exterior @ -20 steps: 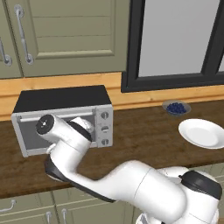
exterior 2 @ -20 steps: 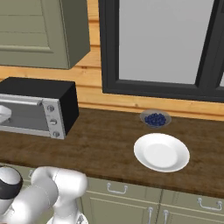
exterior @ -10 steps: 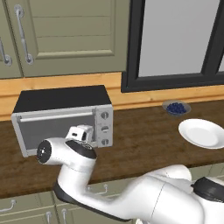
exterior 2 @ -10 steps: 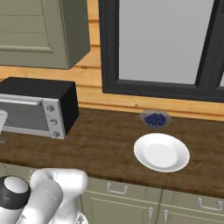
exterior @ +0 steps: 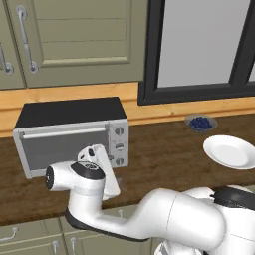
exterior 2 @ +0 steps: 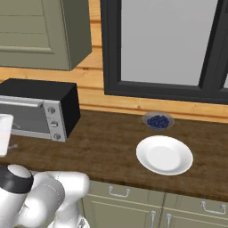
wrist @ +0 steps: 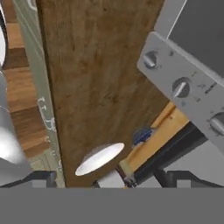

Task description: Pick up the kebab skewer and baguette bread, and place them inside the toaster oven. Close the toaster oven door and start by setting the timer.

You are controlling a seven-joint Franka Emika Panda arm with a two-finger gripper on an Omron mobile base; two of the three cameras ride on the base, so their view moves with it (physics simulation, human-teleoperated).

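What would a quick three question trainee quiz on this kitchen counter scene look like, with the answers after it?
1. True or false: the toaster oven door is shut.
2. What lies in the small bowl behind the white plate?
A. blue berries
B. bread
C. nothing
3. Fill in: the toaster oven has ___ round knobs down its right side.

Key: 1 true. 2 A. 3 three.

The toaster oven (exterior: 72,134) stood with its door (exterior: 62,145) shut on the wooden surface (exterior: 159,154), a white plate (exterior: 230,151) and bowl of blue berries (exterior: 200,122) well apart to its right.
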